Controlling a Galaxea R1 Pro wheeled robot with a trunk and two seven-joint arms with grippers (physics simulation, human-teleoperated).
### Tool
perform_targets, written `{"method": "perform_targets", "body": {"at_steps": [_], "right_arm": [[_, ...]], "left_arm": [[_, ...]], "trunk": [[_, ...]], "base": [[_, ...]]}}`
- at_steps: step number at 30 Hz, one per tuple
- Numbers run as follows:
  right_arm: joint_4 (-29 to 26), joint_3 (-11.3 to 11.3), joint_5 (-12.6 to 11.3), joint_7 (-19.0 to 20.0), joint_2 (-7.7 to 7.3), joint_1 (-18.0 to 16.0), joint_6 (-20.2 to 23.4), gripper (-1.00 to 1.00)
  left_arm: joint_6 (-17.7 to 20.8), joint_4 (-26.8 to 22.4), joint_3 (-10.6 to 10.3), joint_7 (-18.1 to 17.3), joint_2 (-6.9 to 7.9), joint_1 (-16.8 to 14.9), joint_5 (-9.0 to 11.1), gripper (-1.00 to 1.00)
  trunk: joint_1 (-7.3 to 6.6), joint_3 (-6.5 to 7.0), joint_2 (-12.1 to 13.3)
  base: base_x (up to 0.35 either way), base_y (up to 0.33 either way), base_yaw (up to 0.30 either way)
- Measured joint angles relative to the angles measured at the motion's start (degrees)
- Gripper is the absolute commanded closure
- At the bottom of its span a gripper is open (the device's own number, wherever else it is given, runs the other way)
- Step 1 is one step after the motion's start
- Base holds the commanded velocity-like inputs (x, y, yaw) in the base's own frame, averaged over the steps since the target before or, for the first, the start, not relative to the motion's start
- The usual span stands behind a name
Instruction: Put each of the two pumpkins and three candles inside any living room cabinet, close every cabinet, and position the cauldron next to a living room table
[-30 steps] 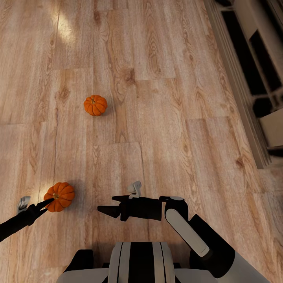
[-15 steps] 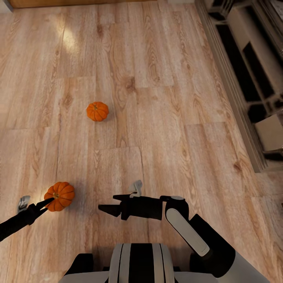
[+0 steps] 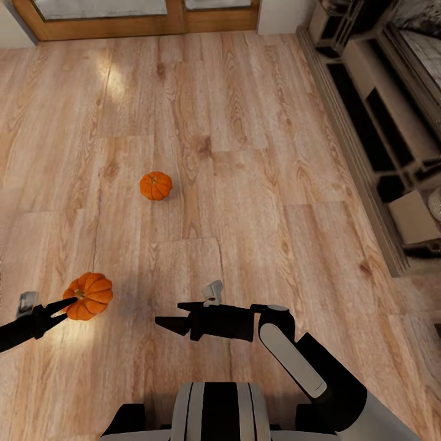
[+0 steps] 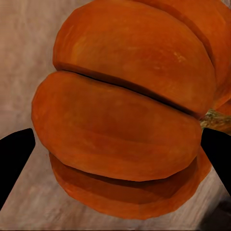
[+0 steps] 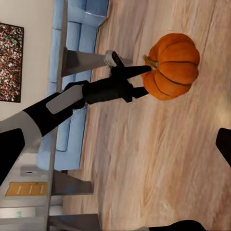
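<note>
The near pumpkin [image 3: 89,296] hangs clear of the floor [image 3: 245,153] in your left gripper [image 3: 64,307], pinched by its fingertips alone. Swing fast and that round, ribbed skin may slip. Your right gripper [image 3: 164,323] is empty, jaws parted.

The wooden floor [image 3: 245,184] lies bare around the far pumpkin [image 3: 155,185], open to reach from every side. The near pumpkin [image 3: 89,296] sits between the left gripper's [image 3: 64,307] fingers, taking up that gap. The right gripper [image 3: 168,323] hangs over bare boards. The cabinet [image 3: 373,141] walls off the floor's right edge.
</note>
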Motion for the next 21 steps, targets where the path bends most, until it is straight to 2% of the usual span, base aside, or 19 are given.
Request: {"method": "perform_targets", "body": {"at_steps": [5, 8, 11, 14, 17, 18, 21], "right_arm": [[0.1, -0.2, -0.2, -0.2, -0.08, 0.0, 0.0, -1.00], [0.2, -0.7, -0.3, -0.2, -0.09, 0.0, 0.0, -1.00], [0.5, -1.3, -0.3, -0.3, -0.13, 0.0, 0.0, -1.00], [0.5, -1.5, -0.4, -0.3, -0.12, 0.0, 0.0, -1.00], [0.5, -1.6, -0.5, -0.3, -0.14, 0.0, 0.0, -1.00], [0.5, -1.7, -0.6, -0.3, -0.15, 0.0, 0.0, -1.00], [1.1, -2.9, -0.7, -0.3, -0.11, 0.0, 0.0, -1.00]], "left_arm": [[6.3, -0.6, 0.0, -3.6, 3.52, 0.0, -0.2, 1.00], [8.7, -0.9, 0.0, -4.3, 5.27, 0.1, -0.2, 1.00], [11.5, -1.0, -0.1, -5.1, 7.65, 0.2, -0.1, 1.00], [12.3, -1.0, -0.3, -7.9, 9.82, 0.4, 0.1, 1.00], [12.4, -1.0, -0.5, -8.8, 10.71, 0.4, -0.3, 1.00], [12.4, -1.0, -0.5, -8.9, 11.14, 0.4, -0.7, 1.00], [12.3, -0.3, -0.7, -9.2, 14.07, 0.8, -3.4, 1.00]], "trunk": [[-0.13, 1.11, 0.1], [-0.20, 1.77, 0.1], [-0.28, 2.44, 0.1], [-0.36, 3.10, 0.2], [-0.44, 3.77, 0.2], [-0.46, 3.99, 0.2], [-0.54, 4.66, 0.3]], "base": [[0.000, 0.000, 0.000], [0.000, 0.000, 0.000], [0.000, 0.000, 0.000], [0.000, 0.000, 0.000], [0.000, 0.000, 0.000], [0.000, 0.000, 0.000], [0.000, 0.000, 0.000]]}}
